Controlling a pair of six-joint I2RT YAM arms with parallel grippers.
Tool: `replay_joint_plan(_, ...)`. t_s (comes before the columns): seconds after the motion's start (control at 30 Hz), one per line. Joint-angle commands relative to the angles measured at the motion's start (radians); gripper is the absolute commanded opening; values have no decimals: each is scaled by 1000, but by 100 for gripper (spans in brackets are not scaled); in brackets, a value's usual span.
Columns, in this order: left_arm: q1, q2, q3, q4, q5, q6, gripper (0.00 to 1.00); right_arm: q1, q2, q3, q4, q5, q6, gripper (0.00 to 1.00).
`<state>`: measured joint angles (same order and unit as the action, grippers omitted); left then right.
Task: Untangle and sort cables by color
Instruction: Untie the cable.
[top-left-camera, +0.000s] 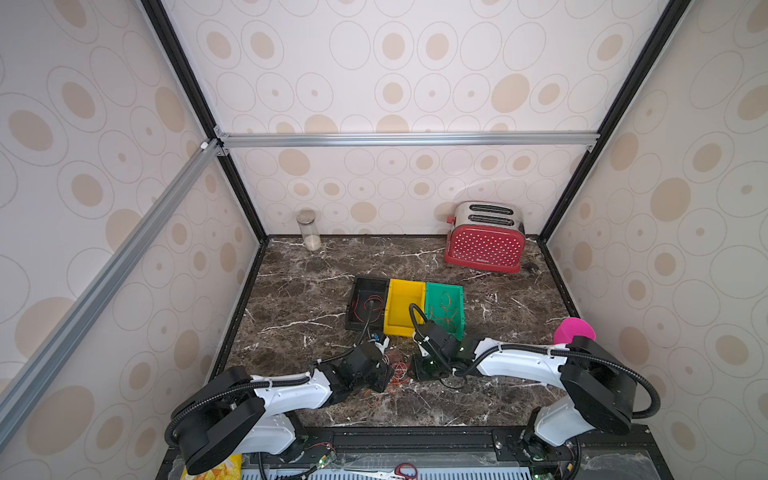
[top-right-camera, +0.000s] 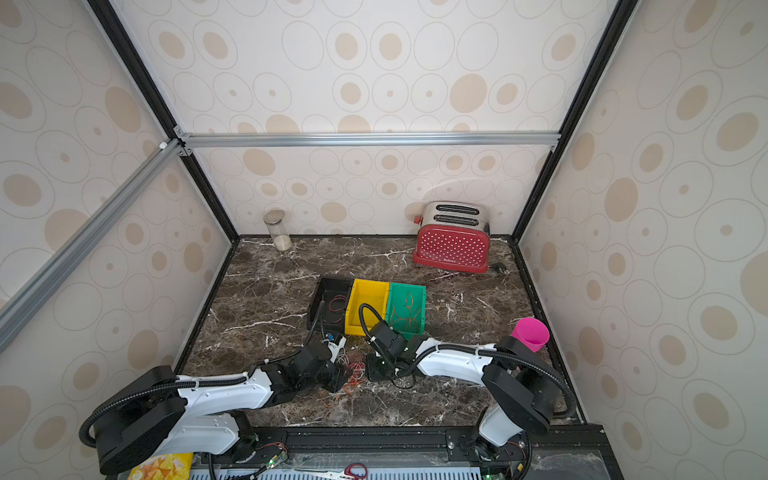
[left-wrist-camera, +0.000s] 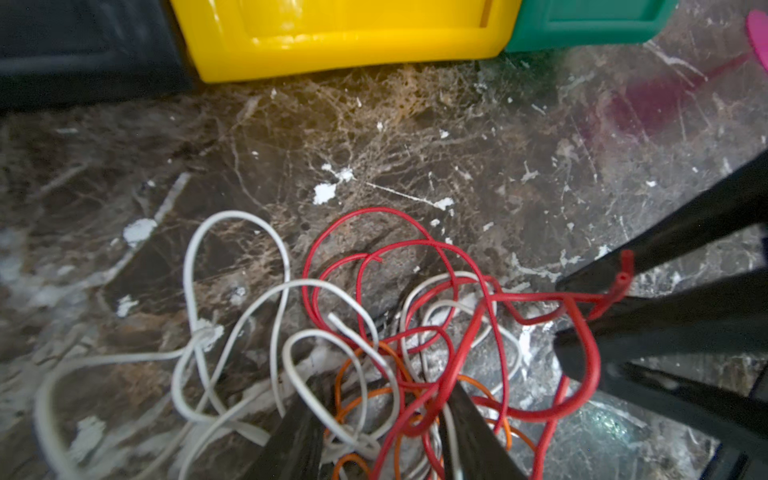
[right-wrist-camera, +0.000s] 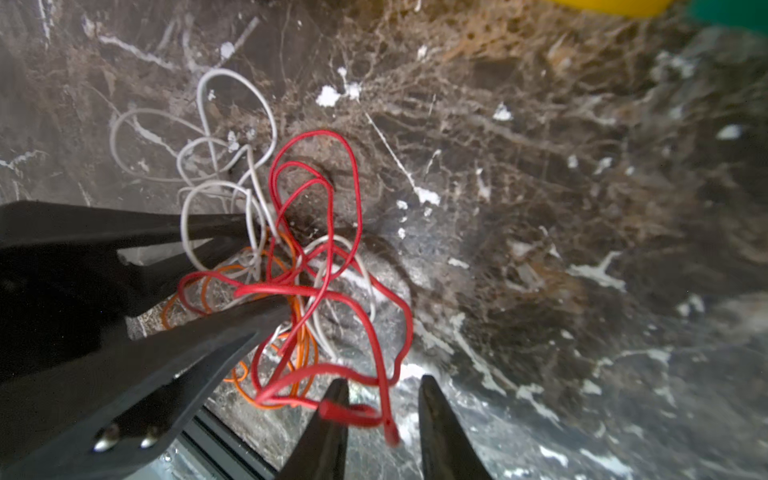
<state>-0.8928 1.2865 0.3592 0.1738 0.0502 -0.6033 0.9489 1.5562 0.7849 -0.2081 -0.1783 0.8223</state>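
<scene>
Brown marble table (top-left-camera: 299, 299) with white veins, seen from above inside a booth papered with beige ovals. Near its front edge, a loose tangle of thin cables (top-left-camera: 397, 370) in red, white and orange lies on the table between two robot arms. The left gripper (left-wrist-camera: 384, 384) points down into the tangle, its jaws partly apart, with strands of all three colours passing between them. The right gripper (right-wrist-camera: 384, 380) sits at the tangle's other side, its jaws a narrow gap apart. The end of a red strand (right-wrist-camera: 353, 411) lies across that gap, touching one finger but not squeezed. Just behind the tangle, three small bins stand side by side, touching: a black bin (top-left-camera: 370, 282) with red strands inside, a yellow bin (top-left-camera: 399, 328), and a green bin (top-left-camera: 444, 286) with orange strands inside. A red toaster (top-left-camera: 484, 245) and a glass jar (top-left-camera: 308, 228) stand by the back wall. A pink cup (top-left-camera: 573, 330) sits near the right edge.
</scene>
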Motion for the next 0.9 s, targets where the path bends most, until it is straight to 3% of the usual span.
replay_joint_plan(0.0,8,1,-15,23,-20,-33,39,7,32,6,27,17,16,29)
replay_joint_plan(0.07,9,-8,-20,23,-24,-42,33,7,36,8,23,28,15,25)
replay_joint_plan(0.2,15,-34,-34,17,-39,-53,23,7,30,33,-62,92,-16,7)
replay_joint_plan(0.3,29,-53,-40,-18,-67,-68,18,7,9,49,-150,150,-44,0)
replay_joint_plan(0.67,121,-165,-85,-95,-125,-120,11,2,-113,58,-387,342,-106,0)
replay_joint_plan(0.87,152,-201,-92,-119,-136,-133,9,-28,-200,44,-440,352,-174,0)
